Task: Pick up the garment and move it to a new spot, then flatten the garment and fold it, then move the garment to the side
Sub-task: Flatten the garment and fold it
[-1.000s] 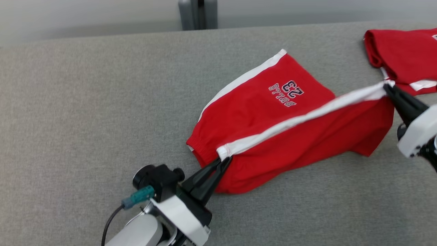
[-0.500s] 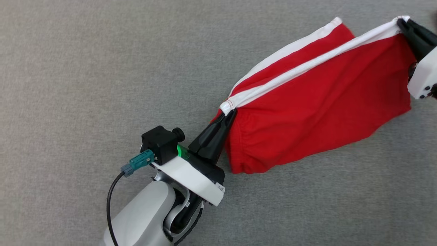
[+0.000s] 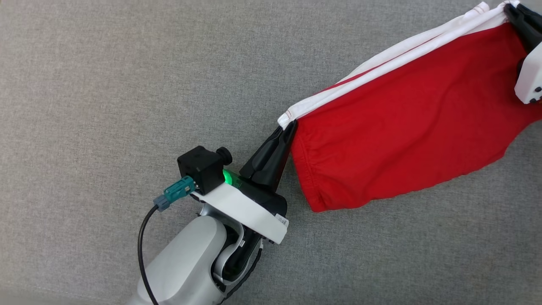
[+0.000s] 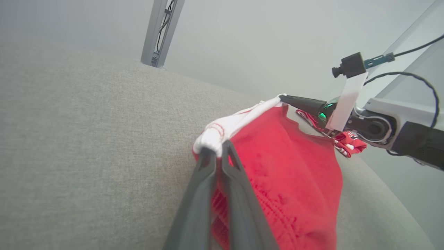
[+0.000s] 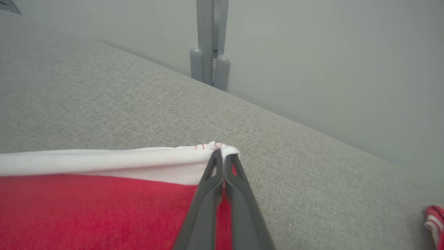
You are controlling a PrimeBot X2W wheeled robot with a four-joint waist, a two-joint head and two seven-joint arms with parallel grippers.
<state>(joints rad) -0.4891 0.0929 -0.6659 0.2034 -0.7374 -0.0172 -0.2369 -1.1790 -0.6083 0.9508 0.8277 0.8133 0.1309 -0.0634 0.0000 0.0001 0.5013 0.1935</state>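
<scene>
Desk (image 3: pixel 84 84) in grey cloth, wide beneath and all around the garment (image 3: pixel 406 127). Garment red, with a white stripe (image 3: pixel 381 63) along its top edge, held up by that edge and stretched taut between both tools, red body sagging below; no telling whether its lowest fold touches the desk. At the garment's gathered end, left tool (image 3: pixel 290 126), fingers pressed together, pinching the stripe's corner. At the garment's opposite end, right tool (image 3: pixel 510 12), likewise clamped tight on the stripe's other corner. Beyond that end of the garment, second red cloth (image 4: pixel 347 142) folded on the desk. Farther behind the garment, past the desk's edge, grey metal post (image 5: pixel 208 41).
</scene>
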